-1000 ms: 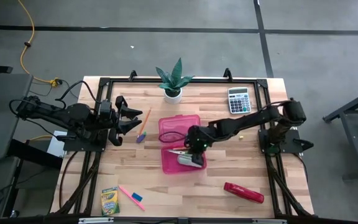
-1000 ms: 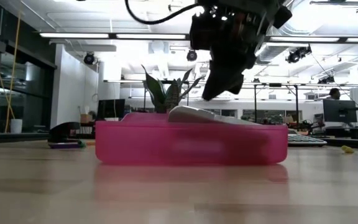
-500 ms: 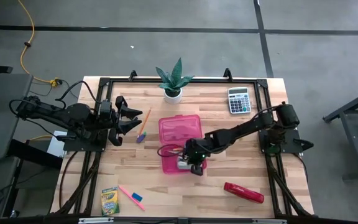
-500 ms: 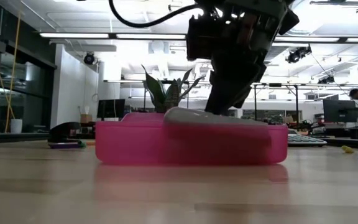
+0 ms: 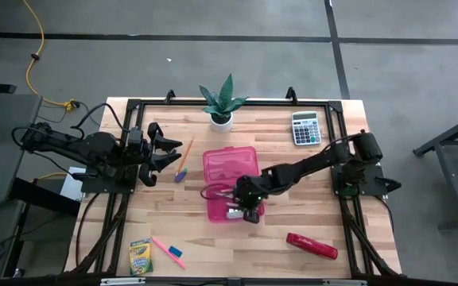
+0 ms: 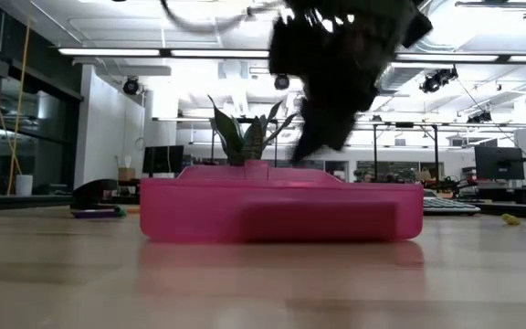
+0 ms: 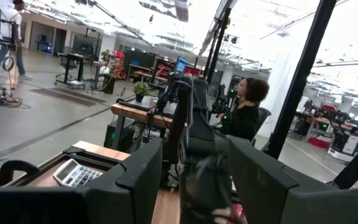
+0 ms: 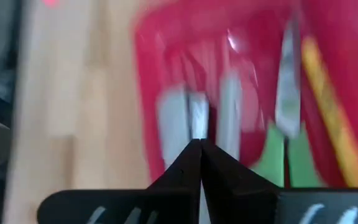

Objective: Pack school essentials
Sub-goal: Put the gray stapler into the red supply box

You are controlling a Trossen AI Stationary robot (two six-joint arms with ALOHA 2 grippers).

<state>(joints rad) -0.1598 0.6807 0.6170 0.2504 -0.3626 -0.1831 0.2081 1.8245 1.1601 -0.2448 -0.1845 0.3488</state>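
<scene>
On the table's (image 5: 293,159) near left lie the crayon box (image 5: 140,256), pink marker (image 5: 162,247) and blue eraser (image 5: 175,252). The red stapler (image 5: 312,245) lies near right. At centre, the right gripper (image 5: 246,211), jaws closed and empty, hangs over the open pink case (image 5: 230,167), with scissors (image 8: 286,124) inside. At far left, the left gripper (image 5: 165,152), jaws open, waits beside the orange pencil (image 5: 185,156). Calculator (image 5: 305,127) and plant (image 5: 222,103) stand farthest.
</scene>
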